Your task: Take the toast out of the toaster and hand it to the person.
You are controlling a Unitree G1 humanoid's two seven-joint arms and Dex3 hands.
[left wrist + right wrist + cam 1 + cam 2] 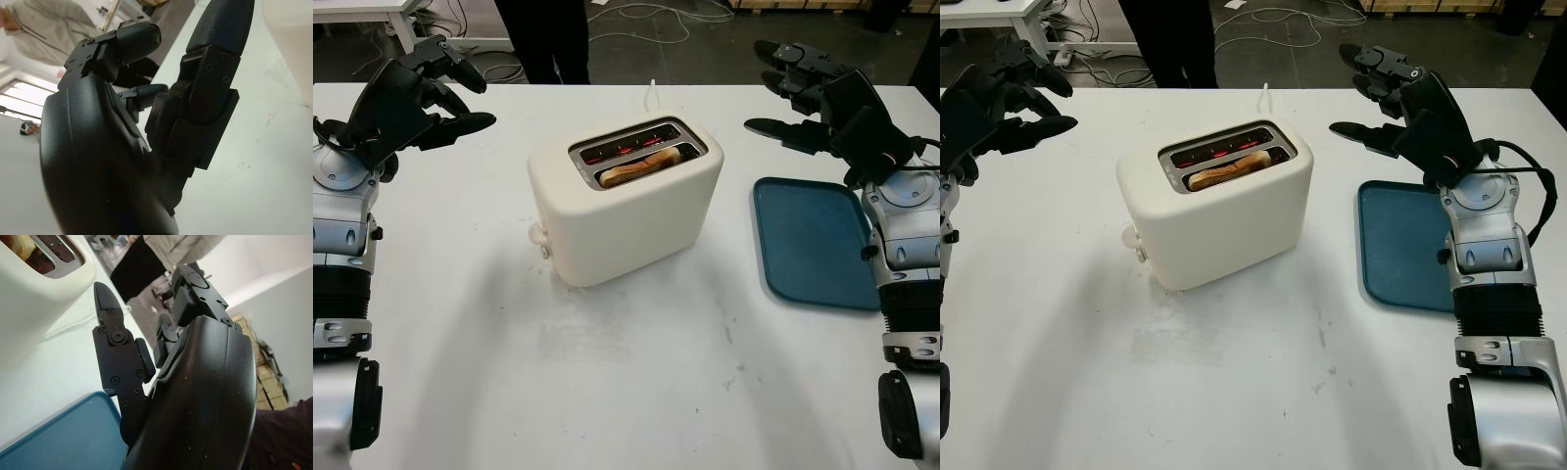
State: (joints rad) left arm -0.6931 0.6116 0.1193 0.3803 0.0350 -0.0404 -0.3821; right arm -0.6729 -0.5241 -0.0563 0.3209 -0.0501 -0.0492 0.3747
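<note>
Right hand (1400,103) open, holding nothing, raised above flat blue plastic tray (1400,245); left hand (421,93) mostly closed, raised opposite. Between them, cream two-slot toaster (625,201); browned toast slice (641,166) in its nearer slot. Likely light, brittle, hot: pinch exposed top edge. Person (548,34) beyond.
</note>
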